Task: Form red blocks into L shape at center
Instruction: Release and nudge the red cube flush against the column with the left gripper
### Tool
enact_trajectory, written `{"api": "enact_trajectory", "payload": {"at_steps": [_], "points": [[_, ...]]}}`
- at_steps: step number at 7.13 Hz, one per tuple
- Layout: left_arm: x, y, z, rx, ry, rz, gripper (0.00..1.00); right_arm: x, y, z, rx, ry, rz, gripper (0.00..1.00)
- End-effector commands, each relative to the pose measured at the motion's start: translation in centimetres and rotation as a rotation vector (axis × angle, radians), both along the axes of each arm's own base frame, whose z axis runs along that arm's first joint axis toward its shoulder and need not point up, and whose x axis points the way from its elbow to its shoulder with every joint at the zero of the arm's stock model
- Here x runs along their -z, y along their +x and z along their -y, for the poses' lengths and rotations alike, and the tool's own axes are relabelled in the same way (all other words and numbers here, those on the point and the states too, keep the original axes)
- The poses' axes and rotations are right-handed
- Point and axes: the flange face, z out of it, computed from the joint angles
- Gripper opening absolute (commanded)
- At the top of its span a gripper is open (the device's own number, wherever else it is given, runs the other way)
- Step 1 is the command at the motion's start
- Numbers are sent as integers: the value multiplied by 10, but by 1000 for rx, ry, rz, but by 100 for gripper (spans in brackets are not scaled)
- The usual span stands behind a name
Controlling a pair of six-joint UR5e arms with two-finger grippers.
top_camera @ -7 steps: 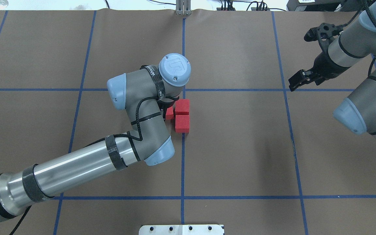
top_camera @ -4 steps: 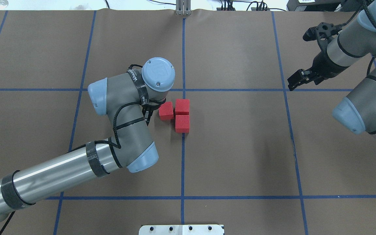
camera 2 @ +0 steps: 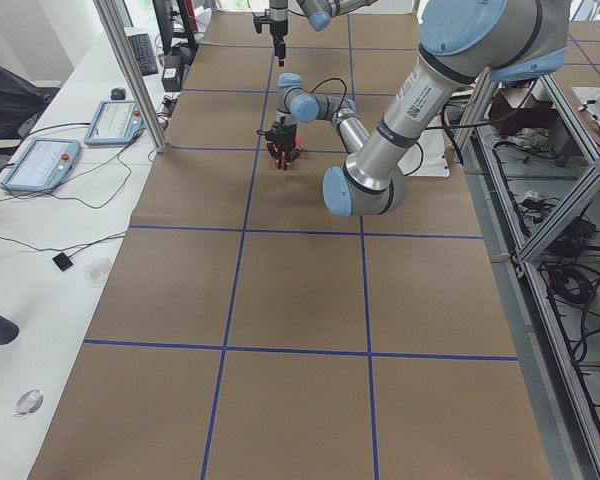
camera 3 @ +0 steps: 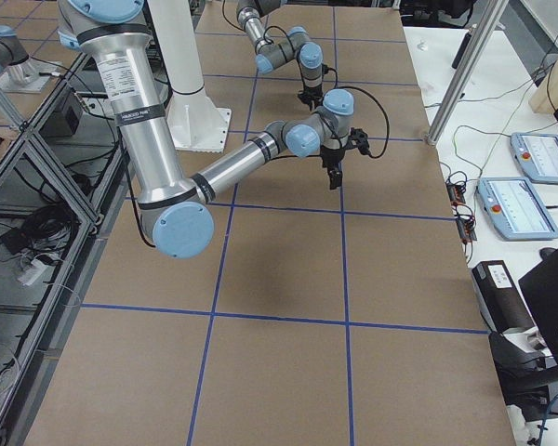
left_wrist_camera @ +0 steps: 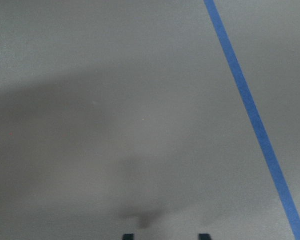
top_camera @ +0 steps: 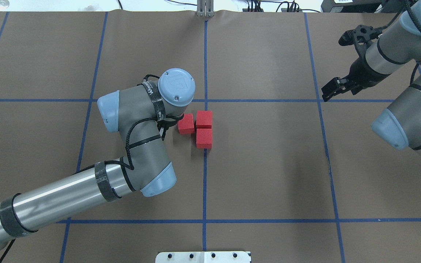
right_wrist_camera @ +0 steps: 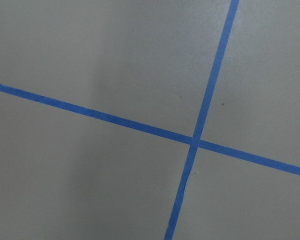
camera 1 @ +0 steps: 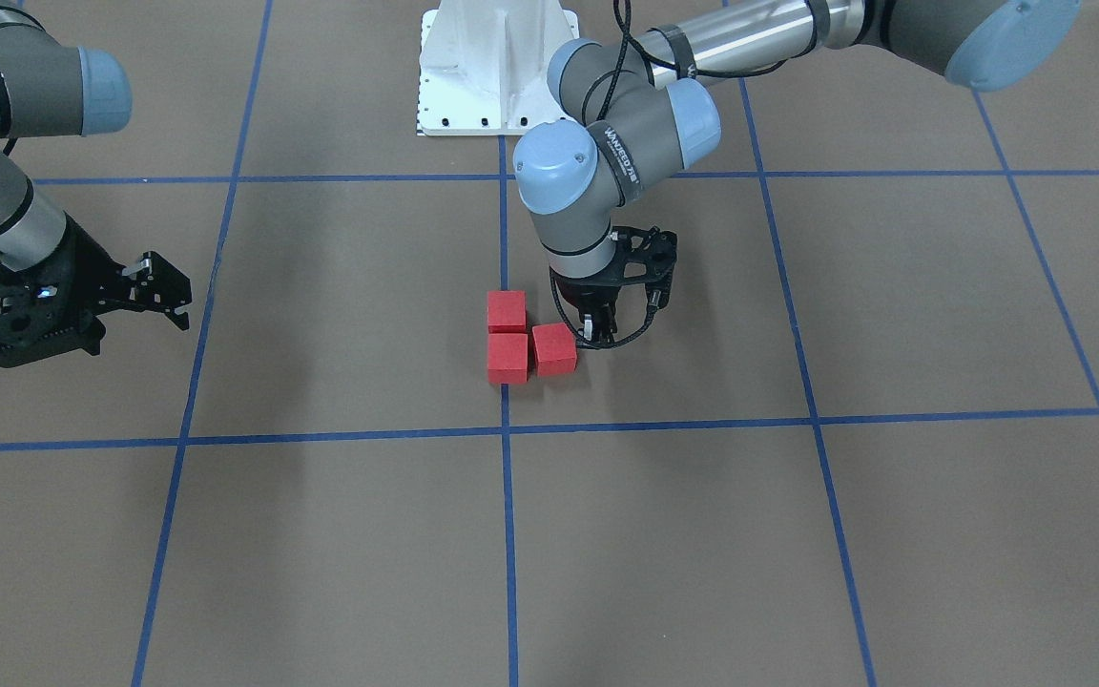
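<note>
Three red blocks lie touching in an L at the center. Two (top_camera: pixel 204 119) (top_camera: pixel 204 138) sit in a row on the central blue tape line (top_camera: pixel 205 175); the third (top_camera: pixel 186 124) sits to the left of the far one. They also show in the front view (camera 1: pixel 507 311) (camera 1: pixel 508 357) (camera 1: pixel 554 349). My left gripper (camera 1: pixel 600 332) hangs low just beside the third block, apart from it, closing and empty; my wrist hides most of it from overhead. My right gripper (top_camera: pixel 328 93) hovers open and empty at the far right, also in the front view (camera 1: pixel 168 291).
The white robot base plate (top_camera: pixel 203 256) sits at the near edge, also in the front view (camera 1: pixel 497 67). A metal bracket (top_camera: pixel 205 9) stands at the far edge on the central line. Blue tape lines divide the brown surface into squares.
My left arm has drawn back to the left, off the third block, which now lies uncovered. The blocks have not moved. The right arm has barely shifted.
</note>
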Motion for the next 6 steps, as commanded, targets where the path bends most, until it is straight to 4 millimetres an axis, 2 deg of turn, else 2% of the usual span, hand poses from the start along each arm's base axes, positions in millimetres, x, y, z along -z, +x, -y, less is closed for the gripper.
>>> {"api": "enact_trajectory", "payload": {"at_steps": [1,6], "points": [[8,3,-2,-5,3,-10,0,1,0,0,0,1,1,99],[18,9,-7,-15,37,-62,0,2,2,-1,-2,3,4,99]]}}
